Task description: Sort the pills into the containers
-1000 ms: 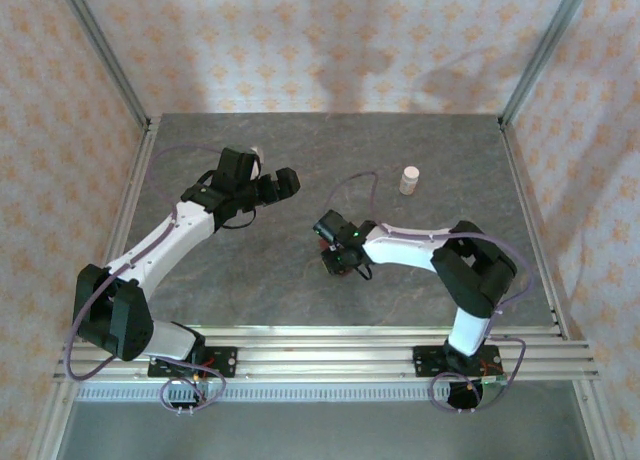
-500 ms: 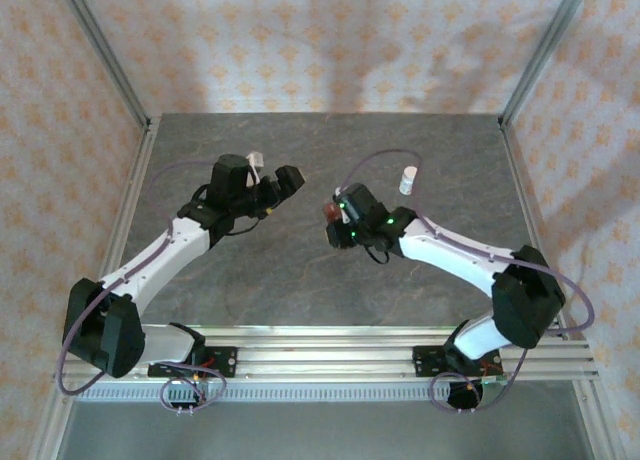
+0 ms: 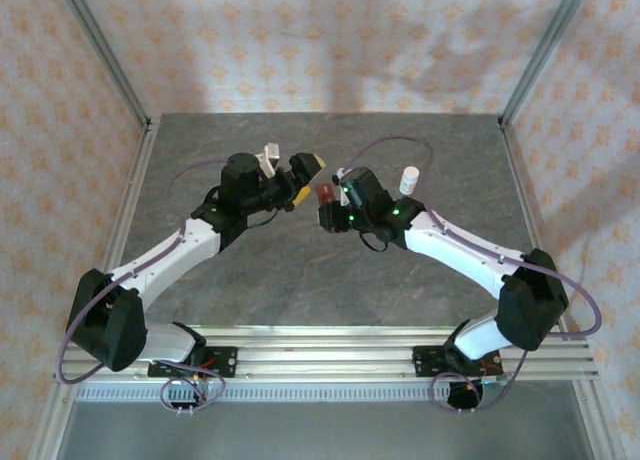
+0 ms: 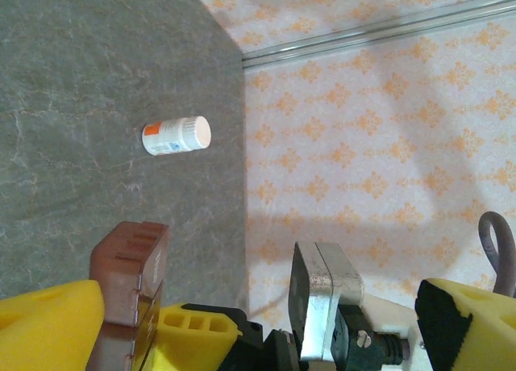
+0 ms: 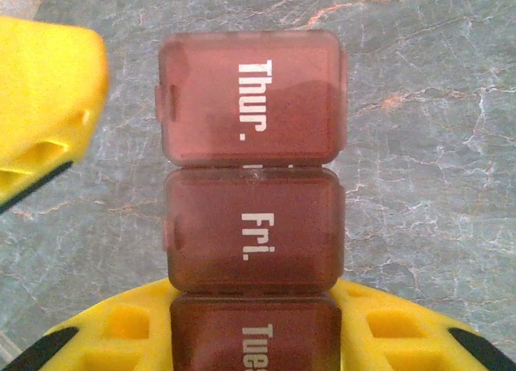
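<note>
Top external: right jaws clamp containers (image 3: 325, 193) far from table (image 3: 300, 275) edges; left jaws gape

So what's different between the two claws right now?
The left gripper stands wide open, while the right gripper is shut. The left gripper holds nothing. The right gripper clamps one end of the containers, a reddish-brown strip with day labels on its lids. Both have yellow fingers, and they face each other closely over the table.
</note>
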Robot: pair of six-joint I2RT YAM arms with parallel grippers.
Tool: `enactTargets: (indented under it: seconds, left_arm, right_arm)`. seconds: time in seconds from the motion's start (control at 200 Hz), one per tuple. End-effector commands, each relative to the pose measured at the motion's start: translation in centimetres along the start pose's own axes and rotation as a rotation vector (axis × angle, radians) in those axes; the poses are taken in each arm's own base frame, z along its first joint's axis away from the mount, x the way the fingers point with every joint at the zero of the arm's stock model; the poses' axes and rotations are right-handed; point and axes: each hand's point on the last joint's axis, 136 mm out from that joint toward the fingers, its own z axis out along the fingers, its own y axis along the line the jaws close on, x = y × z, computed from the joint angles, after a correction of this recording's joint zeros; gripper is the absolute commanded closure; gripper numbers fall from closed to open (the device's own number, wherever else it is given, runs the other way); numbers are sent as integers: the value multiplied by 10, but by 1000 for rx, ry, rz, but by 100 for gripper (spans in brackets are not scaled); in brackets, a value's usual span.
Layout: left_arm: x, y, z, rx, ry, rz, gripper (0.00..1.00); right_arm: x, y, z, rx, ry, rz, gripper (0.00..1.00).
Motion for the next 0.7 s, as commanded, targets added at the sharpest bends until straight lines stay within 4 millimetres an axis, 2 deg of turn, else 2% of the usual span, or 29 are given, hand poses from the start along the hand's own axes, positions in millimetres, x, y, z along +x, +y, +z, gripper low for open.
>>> enactTargets:
  seconds: [0.0,0.28,0.696]
  left_arm:
    - [0,-17,3,56,-3,7,0]
    - [5,-15,15,47,14,12,0]
    - [5,-33,23,77,22,26,0]
  right_arm:
    - [-13,9,-4,-30,-39,21,74]
    - [-12,10,-5,-38,-41,28,74]
    - [-2,4,2,-28,-17,28,74]
